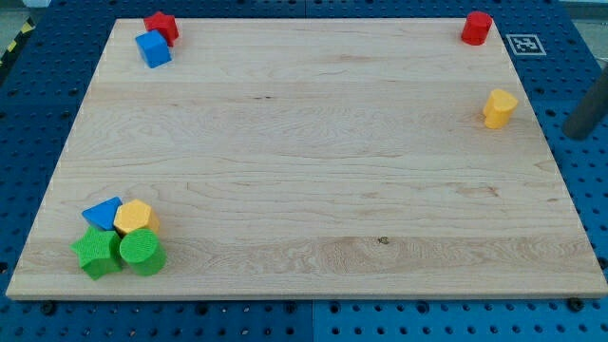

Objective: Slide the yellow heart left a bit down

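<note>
On the board: 8 blocks lay on the wooden board (304,190), in 2 clusters plus 2 singles.
Red: 2 — a red star (162,25) at the top-left corner and a red cylinder (476,28) at the top-right corner.
Blue: 2 — a blue cube (152,48) touching the red star from below, and a blue triangle (101,213) in the bottom-left cluster.
Green: 2 — a green star (96,252) and a green cylinder (142,251), side by side at the bottom left.
Yellow: 2 — a yellow heart (499,107) near the right edge, below the red cylinder and apart from it, and a yellow hexagon (134,217) beside the blue triangle, above the green cylinder.
Rod: 1 dark rod stood off the board at the view's right; my tip (575,132) sat right of the yellow heart, apart from it.
Grip: none; the rod held nothing and touched no block.
</note>
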